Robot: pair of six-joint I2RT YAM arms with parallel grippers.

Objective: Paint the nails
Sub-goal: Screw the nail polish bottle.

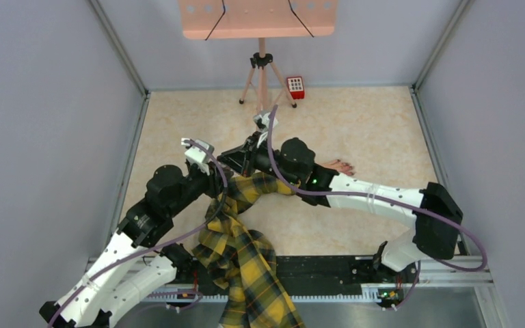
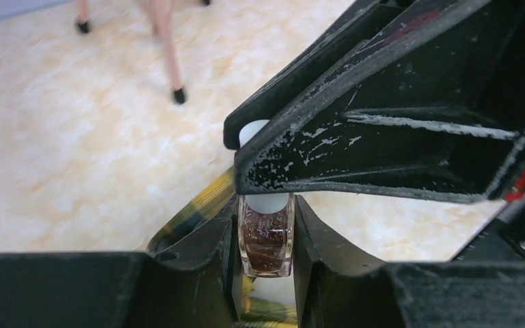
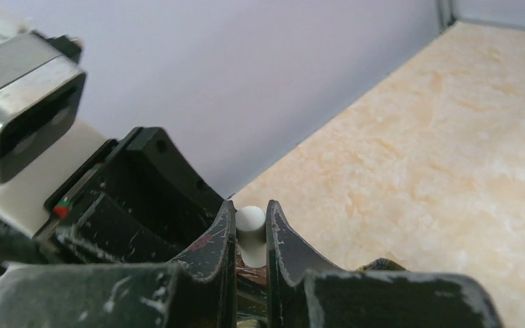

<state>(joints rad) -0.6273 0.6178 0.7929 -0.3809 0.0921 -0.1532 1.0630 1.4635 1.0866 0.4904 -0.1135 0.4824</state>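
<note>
Left claw (image 2: 265, 240) is clenched on a small glass bottle (image 2: 266, 244) of dark, glittery polish, pinching its flat sides so the neck stands upright and free. Right claw (image 3: 251, 236) reaches in from the side and is clamped on the white cap (image 3: 250, 231) alone, its fingers (image 3: 213, 253) just over the left claw's tips. That split makes sense: one claw anchors the glass while the other can twist and lift. The brush presumably hangs from that cap, though none shows. I judge the step to be uncapping; the cap sits on the bottle, so no painting is under way

The claws meet above the table (image 1: 355, 130), over the upper end of the plaid sleeve (image 1: 246, 253), which trails to the near edge and drapes over it; that weight probably keeps the hand (image 1: 337, 166) from sliding. The hand lies on the table just beyond the right arm (image 1: 376, 195), partly hidden by its wrist, fingers pointing right. The nails (image 1: 346, 165) show as tiny dark tips, too small to tell wet from dry. They lie near the bottle, a short reach for a loaded brush

Farther back stands a tripod (image 1: 262, 72) carrying a pinkish board (image 1: 256, 17), a red box (image 1: 295, 87) beside its right leg, all well apart from the work
</note>
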